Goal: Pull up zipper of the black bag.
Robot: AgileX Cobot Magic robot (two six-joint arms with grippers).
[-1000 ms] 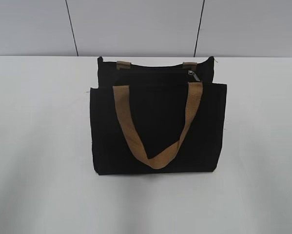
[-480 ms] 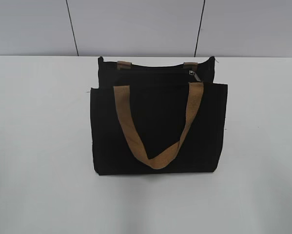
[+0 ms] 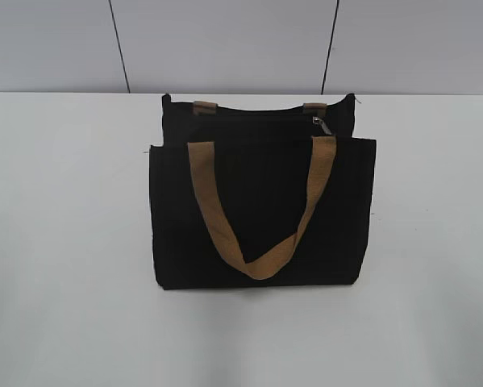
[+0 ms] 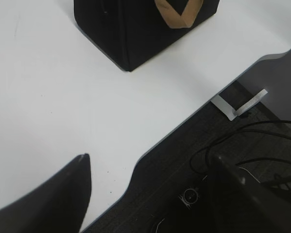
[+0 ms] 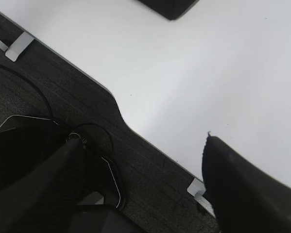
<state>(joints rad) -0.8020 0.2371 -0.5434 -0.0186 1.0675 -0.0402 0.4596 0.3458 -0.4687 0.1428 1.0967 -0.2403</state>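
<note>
black bag (image 3: pixel 261 214) upright on table (image 3: pixel 64 242), tan handle (image 3: pixel 261 201) drooping on front, zipper (image 3: pixel 320 123) pull at 1 o'clock, left gripper (image 4: pixel 150 189) & right gripper (image 5: pixel 140 174) jaws wide, holding nothing

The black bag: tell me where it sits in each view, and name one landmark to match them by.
Exterior view: the black bag at centre on the white table.
Left wrist view: top centre, cut by the frame.
Right wrist view: only one corner, at the top edge.
Shared landmark: the bag's bottom corner.
</note>
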